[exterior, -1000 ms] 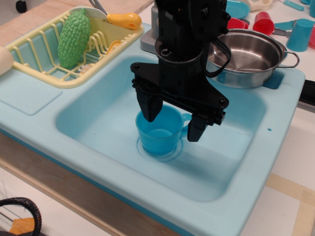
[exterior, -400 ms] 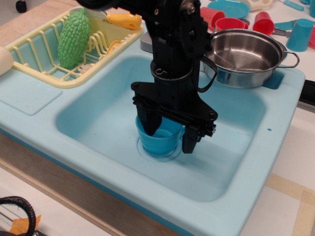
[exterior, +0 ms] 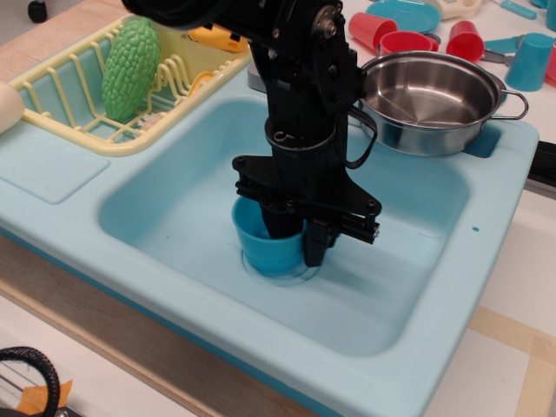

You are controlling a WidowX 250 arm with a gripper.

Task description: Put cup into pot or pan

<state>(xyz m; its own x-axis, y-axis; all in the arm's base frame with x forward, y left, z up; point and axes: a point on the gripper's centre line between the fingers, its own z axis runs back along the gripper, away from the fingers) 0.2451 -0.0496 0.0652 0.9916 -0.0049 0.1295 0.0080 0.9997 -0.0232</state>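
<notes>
Observation.image, bright blue cup (exterior: 263,245) upright in sink, pincer (exterior: 294,241) clamping rim

Compared with a second ago, the end effector (exterior: 294,246) sits lower over the sink basin (exterior: 174,208), and its jaws, which stood wide on either side of the cup (exterior: 263,245), are now drawn in, one finger inside the cup and the other against its outer wall on the side toward the pot (exterior: 434,100). The cup's handle, earlier visible on that side, is now hidden behind the finger. The arm has shifted away from the pot, uncovering its near rim and the red cups (exterior: 391,36) beyond.
</notes>
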